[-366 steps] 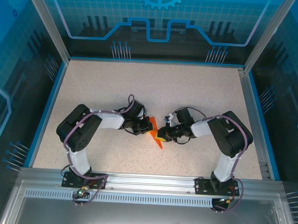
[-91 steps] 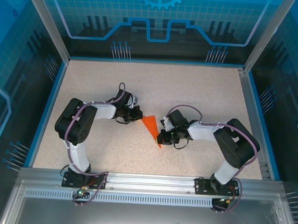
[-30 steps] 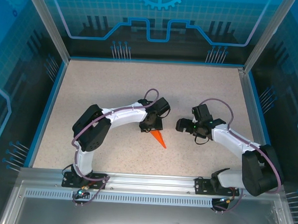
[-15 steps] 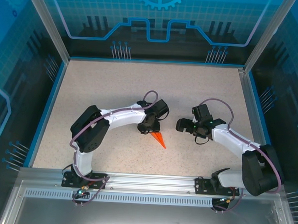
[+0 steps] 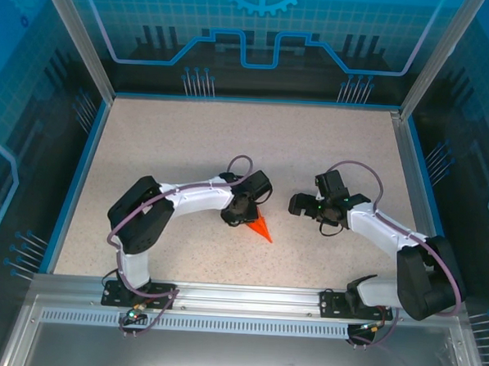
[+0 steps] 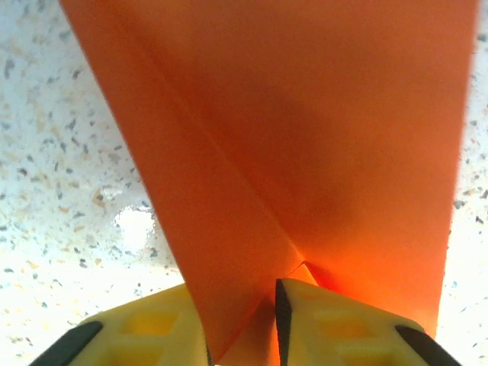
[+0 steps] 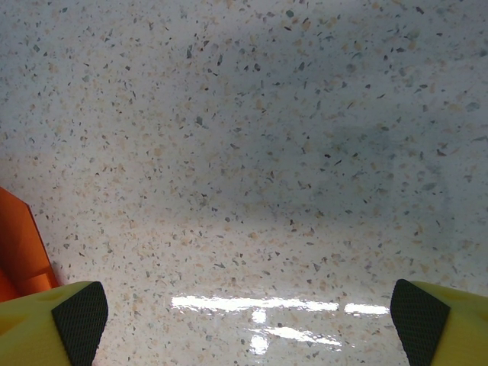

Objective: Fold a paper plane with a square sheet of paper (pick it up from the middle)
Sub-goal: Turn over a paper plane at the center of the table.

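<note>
The paper plane [image 5: 262,228] is a slim orange dart a little near of the counter's [image 5: 189,139] middle. Its sharp tip points to the near right, and its wider end is tucked under the left arm's [image 5: 194,198] wrist. From above I cannot tell whether it rests on the speckled surface or hangs just over it.

In the left wrist view the paper plane [image 6: 305,137] spreads away from the camera as a broad orange wedge. A crease runs on a slant down towards the bottom of the view. There the folded edge narrows and passes between the two yellow fingers [image 6: 343,328]. The left jaws are closing on the paper plane, with a small gap still between them. Pale speckled counter [image 6: 61,152] shows on both sides of the sheet.

The right arm [image 5: 381,231] reaches in from the near right, its wrist to the right of the paper plane and apart from it, with a strip of bare counter between. In the right wrist view the yellow fingers [image 7: 76,320], tipped with black pads, sit at the bottom corners. So the right jaws are spread wide open over the counter [image 7: 305,152]. A corner of the orange paper plane [image 7: 19,248] shows at the left edge, just above the left-hand finger.

Blue-trimmed enclosure walls [image 5: 260,36] rise around the counter.
</note>
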Robot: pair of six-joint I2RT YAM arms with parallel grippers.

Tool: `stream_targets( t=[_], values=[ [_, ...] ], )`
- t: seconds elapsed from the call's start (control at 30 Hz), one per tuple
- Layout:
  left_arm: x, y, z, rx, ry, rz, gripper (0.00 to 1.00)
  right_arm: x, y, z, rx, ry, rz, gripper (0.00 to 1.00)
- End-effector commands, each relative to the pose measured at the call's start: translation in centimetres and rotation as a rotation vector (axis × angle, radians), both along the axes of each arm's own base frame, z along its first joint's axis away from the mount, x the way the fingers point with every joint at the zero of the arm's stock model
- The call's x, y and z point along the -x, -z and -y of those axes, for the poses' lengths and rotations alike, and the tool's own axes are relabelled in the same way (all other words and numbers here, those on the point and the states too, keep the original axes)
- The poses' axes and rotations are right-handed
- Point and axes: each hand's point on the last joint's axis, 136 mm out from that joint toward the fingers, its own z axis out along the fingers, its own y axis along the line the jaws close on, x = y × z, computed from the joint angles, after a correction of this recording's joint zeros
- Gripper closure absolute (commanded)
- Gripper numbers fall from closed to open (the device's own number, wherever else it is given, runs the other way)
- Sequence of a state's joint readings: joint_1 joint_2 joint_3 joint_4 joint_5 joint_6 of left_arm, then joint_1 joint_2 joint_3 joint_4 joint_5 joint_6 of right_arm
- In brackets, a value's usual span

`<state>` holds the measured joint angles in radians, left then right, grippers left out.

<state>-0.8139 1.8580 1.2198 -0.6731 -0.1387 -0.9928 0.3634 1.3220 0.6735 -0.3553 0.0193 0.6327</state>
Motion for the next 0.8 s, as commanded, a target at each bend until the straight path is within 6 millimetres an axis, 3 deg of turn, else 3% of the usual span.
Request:
stream_targets(
  t=[0.0,0.17,0.3,0.43,0.6,0.77],
  values=[
    [-0.4,-1.2,0.1,0.027,-0.014,0.058,0.84,-0.1,0.3,0.6,0.006,0.032,-0.022,0.01],
    [-1.9,-4.7,0.9,0.092,0.033,0.180,1.00,-0.1,0.3,0.5,0.001,0.033,-0.022,0.01],
    [-2.9,-8.2,1.7,0.155,0.115,0.286,1.00,-0.1,0.1,0.5,-0.006,0.041,-0.013,0.01],
    [-3.3,-10.5,2.9,0.279,0.213,0.345,1.00,-0.2,-0.5,0.4,-0.042,0.049,0.017,0.01],
    [-3.9,-11.7,4.7,0.488,0.288,0.375,1.00,-0.4,-2.0,0.3,-0.085,0.039,0.079,0.01],
    [-4.4,-10.9,6.9,0.642,0.336,0.364,1.00,-0.4,-4.7,-0.3,-0.160,-0.006,0.178,0.02]
  ],
)
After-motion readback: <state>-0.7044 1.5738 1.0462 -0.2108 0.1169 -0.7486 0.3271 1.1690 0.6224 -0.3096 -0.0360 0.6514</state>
